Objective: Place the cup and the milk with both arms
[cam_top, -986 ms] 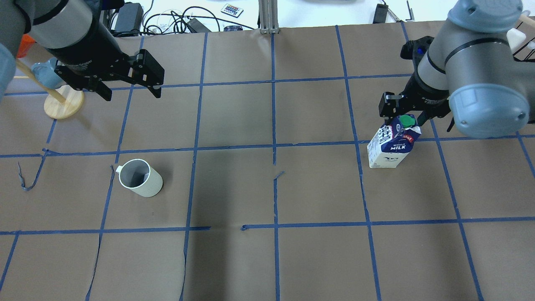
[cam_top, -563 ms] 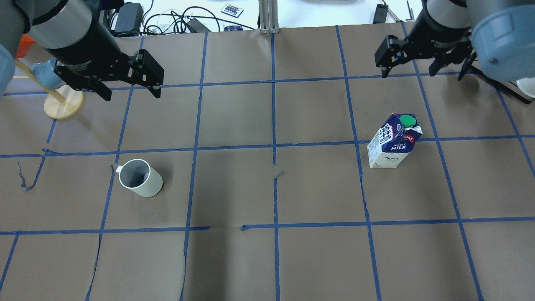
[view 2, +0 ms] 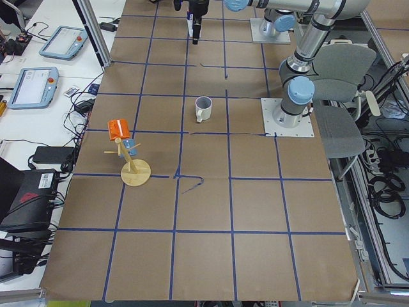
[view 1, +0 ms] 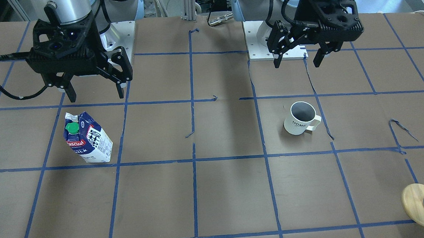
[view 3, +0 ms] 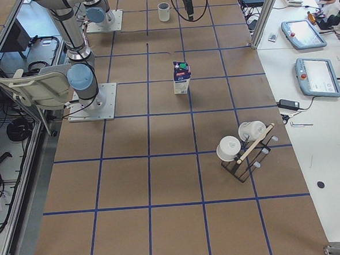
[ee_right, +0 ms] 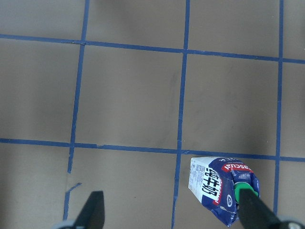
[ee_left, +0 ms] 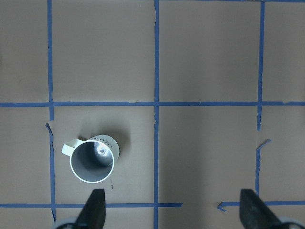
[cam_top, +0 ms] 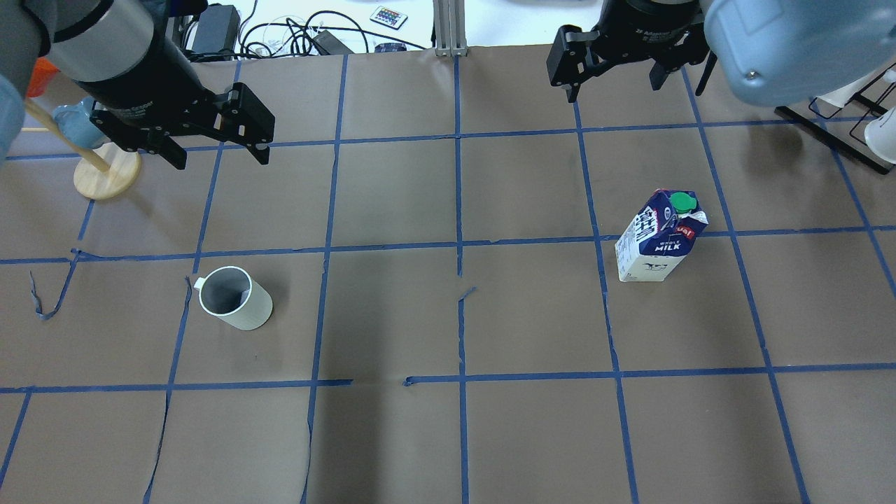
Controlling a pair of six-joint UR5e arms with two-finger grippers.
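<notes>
The white cup [cam_top: 234, 299] stands upright on the brown paper at the left, handle to the far left; it also shows in the front view [view 1: 300, 118] and the left wrist view [ee_left: 93, 160]. My left gripper [cam_top: 218, 155] hangs open and empty above and beyond it [view 1: 297, 63]. The blue and white milk carton [cam_top: 658, 238] with its green cap stands upright at the right [view 1: 86, 137], and at the bottom right of the right wrist view [ee_right: 221, 188]. My right gripper [cam_top: 616, 80] is open, empty, high and clear of the carton [view 1: 97, 96].
A wooden mug tree [cam_top: 105, 175] holding a blue mug [cam_top: 70, 122] stands at the far left. A black wire rack [cam_top: 840, 119] with white cups [view 3: 229, 148] is at the far right. Cables and devices lie beyond the far edge.
My right gripper was around the top of the milk carton; it has lifted off and moved toward the far edge and leftward. The carton stays standing. The left arm and cup have not moved.
</notes>
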